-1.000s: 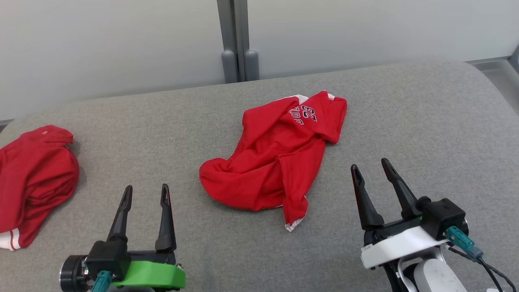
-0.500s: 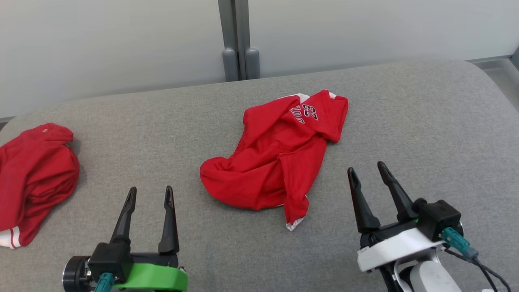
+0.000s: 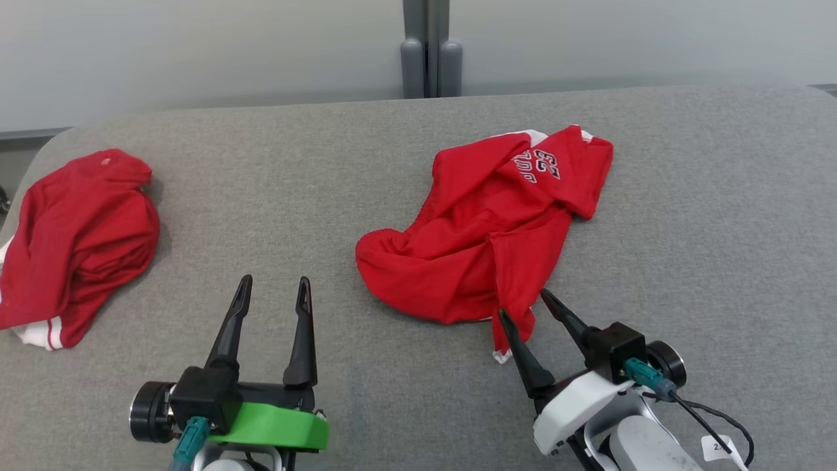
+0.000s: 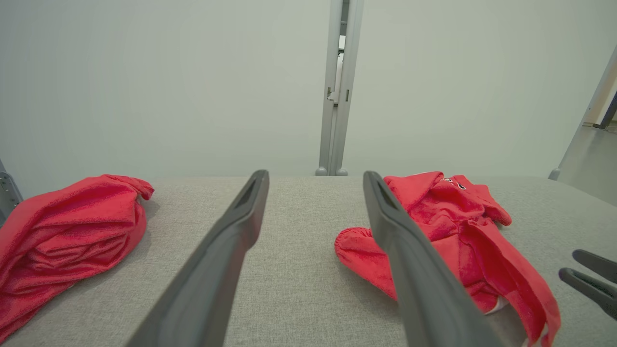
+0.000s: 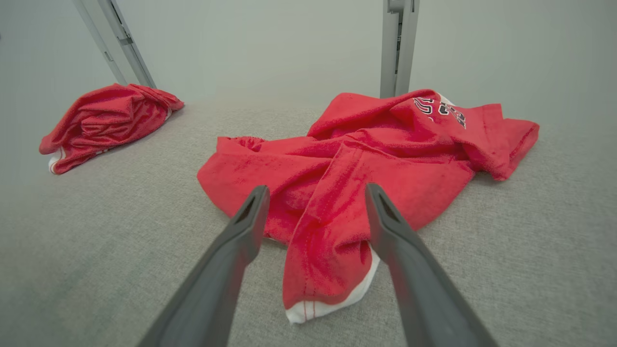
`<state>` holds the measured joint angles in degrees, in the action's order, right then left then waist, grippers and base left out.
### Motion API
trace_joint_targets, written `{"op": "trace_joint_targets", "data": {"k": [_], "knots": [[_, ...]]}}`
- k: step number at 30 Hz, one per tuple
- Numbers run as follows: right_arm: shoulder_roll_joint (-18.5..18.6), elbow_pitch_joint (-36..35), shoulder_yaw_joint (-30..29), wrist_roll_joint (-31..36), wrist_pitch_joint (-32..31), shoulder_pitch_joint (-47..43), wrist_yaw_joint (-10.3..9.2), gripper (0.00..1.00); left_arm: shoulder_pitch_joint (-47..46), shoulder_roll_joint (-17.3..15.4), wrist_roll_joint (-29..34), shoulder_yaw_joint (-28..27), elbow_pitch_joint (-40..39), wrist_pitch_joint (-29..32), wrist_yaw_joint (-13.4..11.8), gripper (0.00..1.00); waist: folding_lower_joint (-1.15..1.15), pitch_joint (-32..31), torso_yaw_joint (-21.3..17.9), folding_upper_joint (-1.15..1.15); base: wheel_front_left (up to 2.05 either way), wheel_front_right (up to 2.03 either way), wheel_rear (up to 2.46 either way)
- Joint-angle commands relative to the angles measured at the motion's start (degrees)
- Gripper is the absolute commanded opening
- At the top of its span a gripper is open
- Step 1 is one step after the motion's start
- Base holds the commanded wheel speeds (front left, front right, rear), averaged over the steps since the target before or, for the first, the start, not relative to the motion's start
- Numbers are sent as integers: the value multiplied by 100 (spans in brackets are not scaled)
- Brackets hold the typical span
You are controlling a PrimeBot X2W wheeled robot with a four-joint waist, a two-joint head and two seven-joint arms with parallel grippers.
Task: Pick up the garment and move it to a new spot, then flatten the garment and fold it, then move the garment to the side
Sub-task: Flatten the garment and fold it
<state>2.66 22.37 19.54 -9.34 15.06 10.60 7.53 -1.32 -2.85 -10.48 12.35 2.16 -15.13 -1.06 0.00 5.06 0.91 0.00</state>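
A crumpled red garment (image 3: 484,242) with white trim and dark lettering lies mid-table, also seen in the left wrist view (image 4: 448,226) and the right wrist view (image 5: 376,159). My right gripper (image 3: 522,303) is open, its two fingers either side of the garment's near white-hemmed corner (image 5: 315,189), low over the cloth. It holds nothing. My left gripper (image 3: 274,279) is open and empty over bare table left of the garment (image 4: 314,173). The right gripper's fingertips (image 4: 570,264) show at the left wrist view's right edge.
A second red garment (image 3: 78,235) lies bunched at the table's left end (image 5: 106,120). The grey fabric table (image 3: 261,183) has rounded far corners. Behind it stand a pale wall and a grey post (image 3: 428,59).
The head camera has turned, shifting the whole picture right. My right gripper has moved left and down to the garment's near corner. The left gripper has kept its place, open.
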Motion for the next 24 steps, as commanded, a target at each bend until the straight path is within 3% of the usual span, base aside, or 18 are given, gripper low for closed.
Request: {"op": "trace_joint_targets", "data": {"k": [1,14,15,16,20,24], "knots": [[36,208,-73,60,18,89,-8,100,-118,-9,-32,14,17,-3,-41,100,0,183,315,0,0,0,0],[34,1666,-340,141,18,484,-8,100,-83,-10,-155,175,73,-2,-149,100,0,142,869,0,0,0,0],[33,1741,-314,120,18,528,-8,34,-75,-10,-165,178,77,-2,-156,100,0,133,882,0,0,0,0],[32,1793,-302,103,18,564,-8,0,-70,-10,-170,184,83,-2,-159,100,0,123,891,0,0,0,0],[29,1851,-70,-196,18,695,-8,0,-29,-10,-169,193,109,-3,-160,100,0,40,898,0,0,0,0],[18,1373,657,-900,18,889,-7,0,42,-10,-152,147,117,-3,-162,100,0,-64,832,0,0,0,0]]}}
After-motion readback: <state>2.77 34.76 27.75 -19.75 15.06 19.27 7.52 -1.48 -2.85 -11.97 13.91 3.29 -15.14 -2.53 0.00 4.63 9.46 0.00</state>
